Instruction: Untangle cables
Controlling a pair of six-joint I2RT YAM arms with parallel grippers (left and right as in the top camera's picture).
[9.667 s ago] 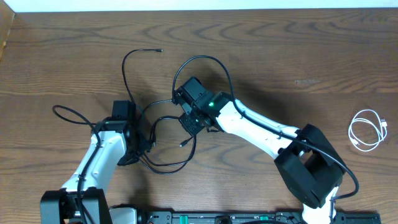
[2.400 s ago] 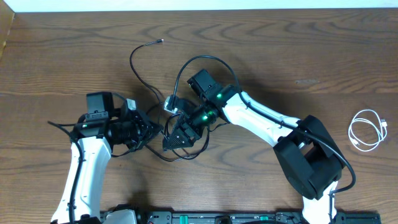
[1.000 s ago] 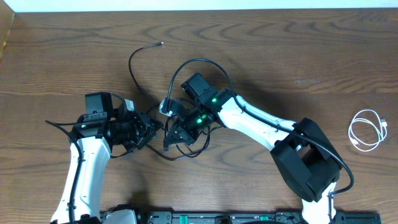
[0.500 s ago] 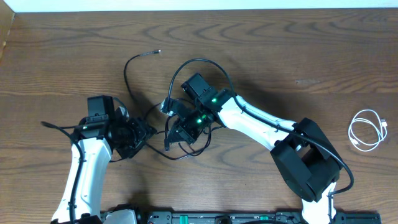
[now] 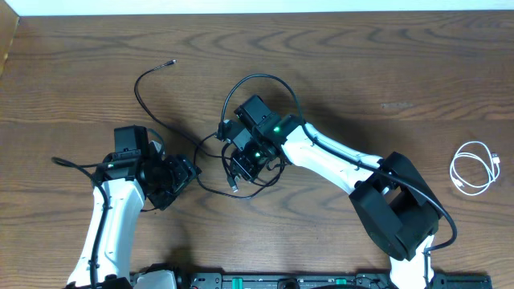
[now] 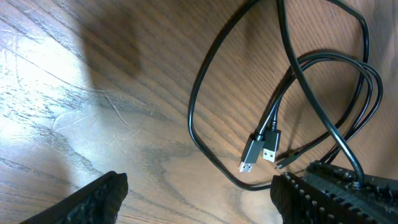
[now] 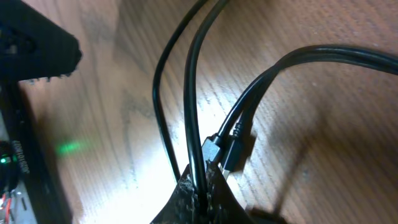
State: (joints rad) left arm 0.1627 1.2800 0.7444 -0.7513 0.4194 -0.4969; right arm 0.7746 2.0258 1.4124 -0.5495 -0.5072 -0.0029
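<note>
Table: a brown wood-grain table point(image 5: 385, 72) carries all of the cables and both arms.
Black cables: thin black cables point(image 7: 323, 56) lie in a loose tangle at the left-centre of the table, between the two grippers. Several strands cross and loop over one another there.
Long strand: one black strand point(image 5: 136, 90) curves away from the tangle toward the far left. Its loose tip point(image 5: 170, 62) lies flat on the wood, well apart from both arms.
Plug ends: two small plug ends point(image 6: 261, 152) lie side by side, touching, just beside the right gripper's fingertips. A wide black loop runs around them.
White cable: a short white cable point(image 5: 454, 170) sits coiled in a small ring near the right edge of the table. It is well apart from the tangle and touched by neither arm.
Left gripper: the left gripper point(image 5: 183, 171) sits low over the table just left of the tangle. Its textured black fingers point(image 6: 99, 198) stand wide apart. Only bare wood and a bend of the loop show between them, and nothing is held.
Right gripper: the right gripper point(image 5: 238, 170) points down into the tangle. Its fingers point(image 7: 211, 196) are pressed together, with one thin black strand pinched at the tips.
Arms: the two grippers are near each other but not touching.
</note>
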